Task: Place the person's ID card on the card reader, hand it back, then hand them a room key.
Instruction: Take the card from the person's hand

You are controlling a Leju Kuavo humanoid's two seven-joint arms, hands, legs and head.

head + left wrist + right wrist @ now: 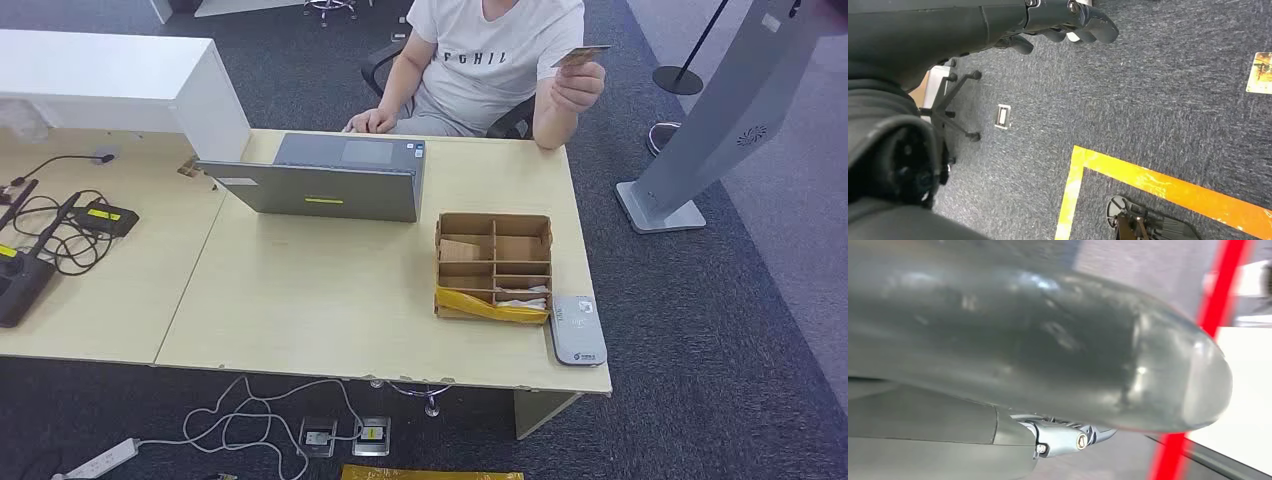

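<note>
One flat tan ID card (pixel 580 56), seemingly plastic, pinched in person's hand (pixel 578 84).

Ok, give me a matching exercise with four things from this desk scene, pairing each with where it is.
Things:
1. ID card
2. card reader
3. laptop
4. cardboard organizer

Places:
A. at the table's near right corner
B. held up in the person's hand
C. between the laptop and the card reader
D. open, by the white box at the table's far edge

Pairs: 1-B, 2-A, 3-D, 4-C
</note>
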